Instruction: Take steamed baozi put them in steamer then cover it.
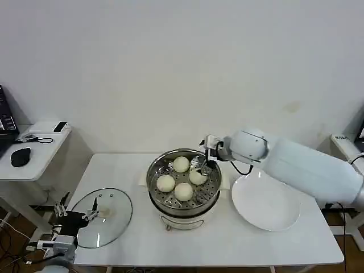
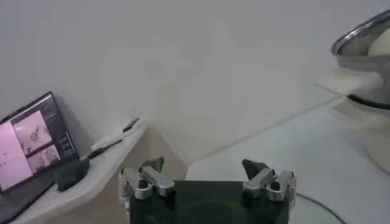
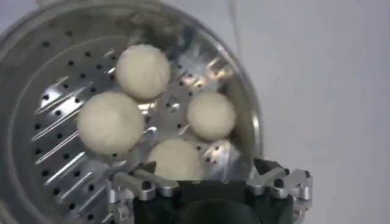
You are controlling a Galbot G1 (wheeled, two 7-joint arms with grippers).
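Observation:
The steamer (image 1: 170, 211) stands mid-table, a shiny steel pot on a white base. Several cream-white baozi lie on its perforated tray (image 3: 61, 91): one at the back (image 1: 181, 164), one at the left (image 1: 165, 183), one at the front (image 1: 183, 191) and one at the right (image 1: 197, 177). My right gripper (image 1: 201, 162) hovers over the right half of the pot. It is open (image 3: 206, 167) and holds nothing, with the nearest baozi (image 3: 175, 159) just below its fingers. The round glass lid (image 1: 105, 217) lies flat at the table's left. My left gripper (image 1: 75, 212) is open (image 2: 202, 165) at the lid's left edge.
A bare white plate (image 1: 265, 202) sits right of the steamer, under my right arm. A side desk (image 1: 34, 149) at the left carries a mouse (image 1: 20, 156) and a lit laptop (image 2: 30, 147). The table's front strip is free.

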